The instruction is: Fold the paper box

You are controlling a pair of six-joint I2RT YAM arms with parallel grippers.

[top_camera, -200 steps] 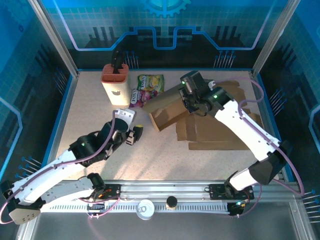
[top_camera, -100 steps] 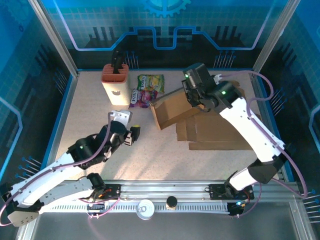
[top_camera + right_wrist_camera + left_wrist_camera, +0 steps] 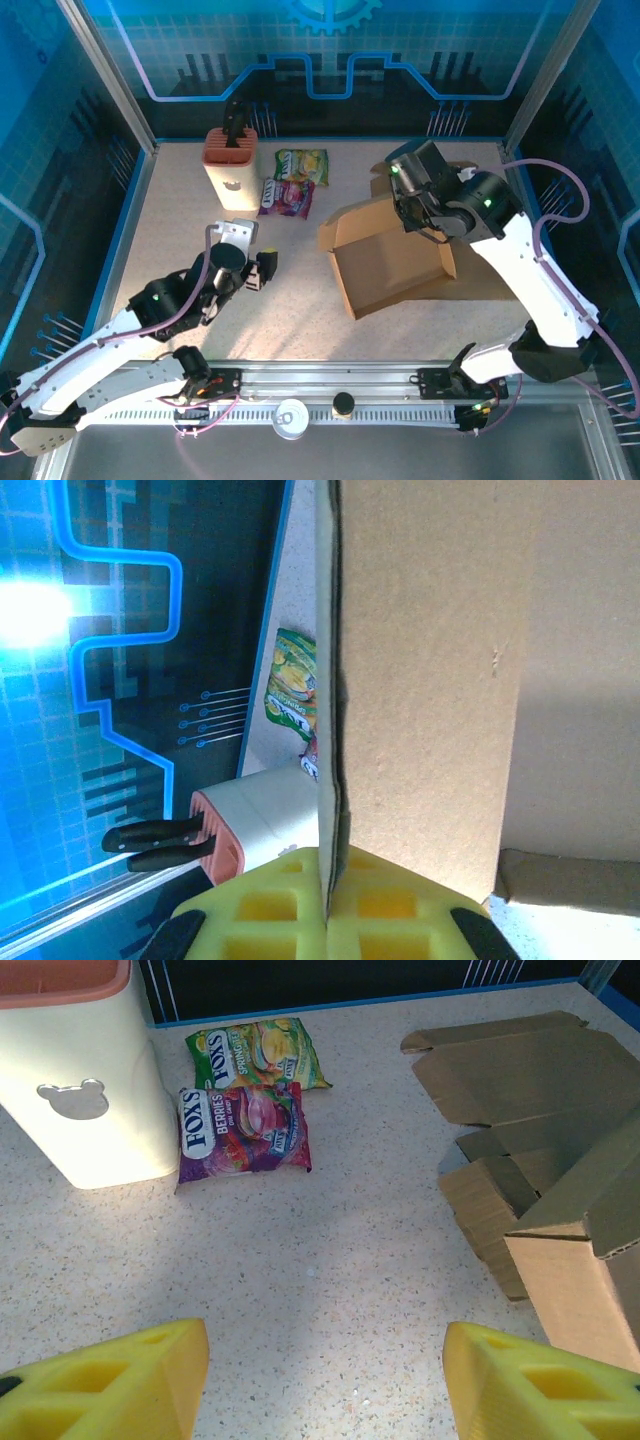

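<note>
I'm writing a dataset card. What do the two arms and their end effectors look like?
Both the left arm and right arm have white shells with black joints, small green lights and thin purple cables looping alongside. The left end effector and right end effector have yellow fingers with lattice pockets.

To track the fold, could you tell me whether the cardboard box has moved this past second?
Yes. The cardboard box, held by the right gripper, swung right and nearer the bases, away from the candy bags.
</note>
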